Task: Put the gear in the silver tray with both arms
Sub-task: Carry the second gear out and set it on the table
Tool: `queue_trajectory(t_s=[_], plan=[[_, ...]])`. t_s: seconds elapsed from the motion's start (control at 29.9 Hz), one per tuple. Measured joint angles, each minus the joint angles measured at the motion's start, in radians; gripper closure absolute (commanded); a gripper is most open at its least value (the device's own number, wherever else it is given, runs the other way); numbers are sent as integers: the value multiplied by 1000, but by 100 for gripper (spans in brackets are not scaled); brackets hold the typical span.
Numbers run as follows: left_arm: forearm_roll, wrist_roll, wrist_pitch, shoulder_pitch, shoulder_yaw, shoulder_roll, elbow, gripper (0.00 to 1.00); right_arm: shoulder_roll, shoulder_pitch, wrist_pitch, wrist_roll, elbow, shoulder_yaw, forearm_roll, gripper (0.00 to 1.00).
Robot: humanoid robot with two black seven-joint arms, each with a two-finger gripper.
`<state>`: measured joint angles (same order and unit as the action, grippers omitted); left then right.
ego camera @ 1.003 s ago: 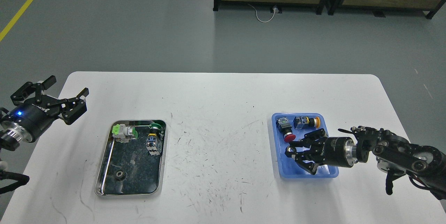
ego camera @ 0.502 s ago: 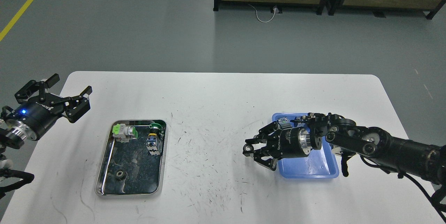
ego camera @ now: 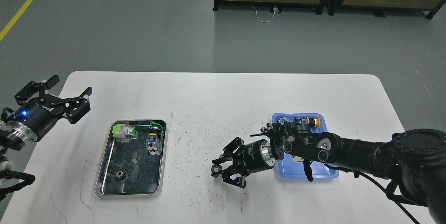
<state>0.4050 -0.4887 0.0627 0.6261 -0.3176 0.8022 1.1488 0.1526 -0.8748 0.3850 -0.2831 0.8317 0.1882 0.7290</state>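
The silver tray (ego camera: 104, 178) lies on the left part of the white table. A small dark gear (ego camera: 121, 175) lies in its near end, with a green and white switch (ego camera: 123, 131) and a green-capped button (ego camera: 154, 135) at its far end. My right gripper (ego camera: 218, 170) reaches left over the table middle, between the two trays, and is shut on a small round gear (ego camera: 215, 170) at its fingertips. My left gripper (ego camera: 70, 86) is open and empty, hovering over the table's far left edge, up and left of the silver tray.
A blue plastic tray (ego camera: 313, 175) on the right is partly hidden by my right arm; a yellow-capped button (ego camera: 312, 122) shows at its far end. The table runs on below the silver tray. Dark cabinets stand on the floor far behind.
My right gripper has lifted out of the blue tray and moved left across the table with the gear. The left gripper has barely moved and stays open.
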Motion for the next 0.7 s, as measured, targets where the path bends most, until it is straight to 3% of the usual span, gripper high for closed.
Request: queue_trajectory(t_s=[0.17, 0.4, 0.7], plan=[[0, 0, 0, 1, 0, 0, 0, 2, -65, -6, 0, -6, -42, 5, -2, 67], [0, 0, 0, 0, 0, 0, -1, 2, -109, -7, -1, -18, -84, 3, -7, 41], [-1, 0, -11, -2, 18, 1, 1, 2, -113, 1, -7, -21, -101, -11, -23, 35]])
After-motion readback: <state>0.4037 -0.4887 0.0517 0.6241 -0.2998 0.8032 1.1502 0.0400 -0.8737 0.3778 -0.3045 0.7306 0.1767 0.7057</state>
